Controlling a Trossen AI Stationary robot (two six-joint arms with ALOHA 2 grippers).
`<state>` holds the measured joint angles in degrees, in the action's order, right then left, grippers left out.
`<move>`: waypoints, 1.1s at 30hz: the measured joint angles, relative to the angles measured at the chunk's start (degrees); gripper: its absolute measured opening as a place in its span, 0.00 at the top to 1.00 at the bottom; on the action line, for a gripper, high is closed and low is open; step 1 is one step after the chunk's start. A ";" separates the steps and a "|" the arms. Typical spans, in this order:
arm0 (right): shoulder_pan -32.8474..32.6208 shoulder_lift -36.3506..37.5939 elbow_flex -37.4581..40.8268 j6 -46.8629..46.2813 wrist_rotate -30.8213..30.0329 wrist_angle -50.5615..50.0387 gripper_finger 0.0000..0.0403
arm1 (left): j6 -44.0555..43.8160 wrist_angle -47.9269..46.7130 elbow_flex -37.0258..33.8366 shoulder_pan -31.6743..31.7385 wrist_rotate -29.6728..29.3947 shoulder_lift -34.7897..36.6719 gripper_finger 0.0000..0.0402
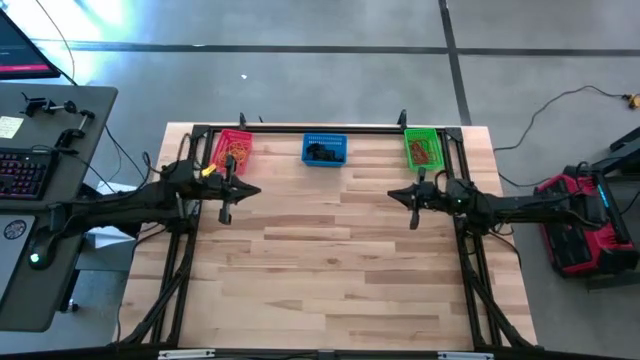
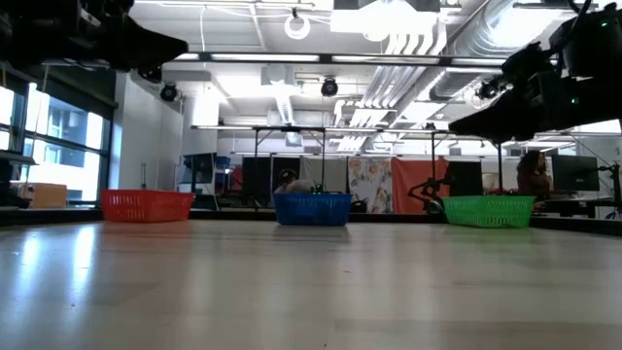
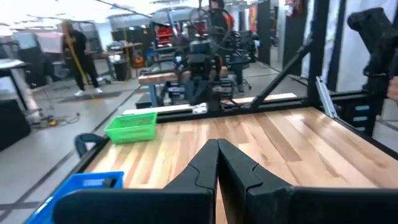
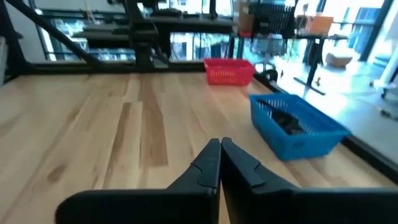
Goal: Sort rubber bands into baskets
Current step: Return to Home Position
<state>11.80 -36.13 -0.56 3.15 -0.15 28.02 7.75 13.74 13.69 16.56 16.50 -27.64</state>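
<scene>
Three mesh baskets stand along the table's far edge: a red-pink one (image 1: 232,149) holding yellow-tan bands at the left, a blue one (image 1: 324,150) holding black bands in the middle, a green one (image 1: 422,149) holding red-orange bands at the right. The blue basket's black bands also show in the right wrist view (image 4: 292,122). My left gripper (image 1: 226,211) is shut and empty, raised above the table in front of the red-pink basket. My right gripper (image 1: 413,219) is shut and empty, raised in front of the green basket.
A black frame (image 1: 320,128) runs along the table's far edge and down both sides. A desk with a keyboard (image 1: 25,172) stands off the table's left side. The wooden tabletop (image 1: 320,270) stretches bare toward the near edge. People show in the room beyond.
</scene>
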 joint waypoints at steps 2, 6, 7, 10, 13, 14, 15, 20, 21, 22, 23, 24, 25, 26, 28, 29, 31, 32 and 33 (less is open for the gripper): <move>-0.97 1.69 0.00 0.59 -0.76 -0.29 1.00 | 0.00 -2.67 0.00 0.00 -1.00 3.14 1.00; -2.00 4.54 0.00 1.75 -1.67 -0.93 1.00 | -1.29 -3.34 -2.14 -0.13 -1.32 9.37 1.00; -2.09 5.15 0.00 1.77 -1.77 -1.39 1.00 | -1.98 -2.46 -3.63 -0.13 -1.32 10.92 1.00; -2.10 6.85 0.00 1.05 -1.32 -2.82 1.00 | -3.85 -1.90 -7.31 -0.07 -1.80 14.93 1.00; -2.10 9.15 0.00 0.31 -0.78 -6.22 1.00 | -4.55 -3.60 -8.52 -0.07 -1.93 18.79 1.00; -2.10 10.05 0.00 0.32 -0.80 -7.23 1.00 | -4.52 -4.78 -8.52 -0.07 -1.94 20.12 1.00; -2.10 11.04 0.00 0.32 -0.80 -8.09 1.00 | -4.46 -5.79 -8.50 -0.07 -2.03 21.38 1.00; -2.06 16.27 0.00 2.00 -1.01 -10.69 1.00 | -4.27 -13.58 -8.51 -0.07 -4.05 27.62 1.00; -2.06 17.25 0.00 2.07 -1.50 -11.66 1.00 | -4.51 -14.14 -8.52 -0.09 -4.43 27.46 1.00; -2.06 18.31 0.00 2.02 -2.09 -12.92 1.00 | -4.63 -14.41 -8.52 -0.11 -4.67 27.43 1.00; -2.06 19.25 0.00 1.79 -2.82 -14.52 1.00 | -4.66 -14.67 -8.52 -0.11 -4.78 27.41 1.00; -2.06 20.08 0.00 1.56 -3.02 -16.00 1.00 | -4.63 -14.60 -8.52 -0.11 -4.80 27.41 1.00; -2.06 21.07 0.00 1.19 -3.17 -17.23 1.00 | -4.63 -14.60 -8.52 -0.11 -4.84 27.43 1.00; -2.10 22.00 0.00 0.84 -3.24 -18.41 1.00 | -4.64 -14.39 -8.52 -0.11 -4.88 27.43 1.00; -2.21 23.64 0.00 0.32 -3.79 -19.96 1.00 | -4.55 -13.84 -8.52 -0.11 -5.07 27.43 1.00; -2.21 24.59 0.00 0.23 -4.59 -20.75 1.00 | -4.46 -13.96 -8.52 -0.11 -5.24 27.43 1.00; -2.21 26.02 0.00 0.30 -5.93 -20.89 1.00 | -4.45 -14.67 -8.52 -0.11 -5.81 27.43 1.00; -2.21 26.52 0.00 0.57 -6.53 -20.50 1.00 | -4.48 -14.85 -8.64 -0.11 -6.22 27.43 1.00; -2.21 27.00 0.00 0.99 -7.12 -20.25 1.00 | -4.48 -14.08 -9.18 -0.11 -6.58 27.43 1.00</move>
<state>9.58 -9.13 -0.56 4.13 -7.27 7.77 3.27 -0.34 4.52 16.45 9.93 -0.21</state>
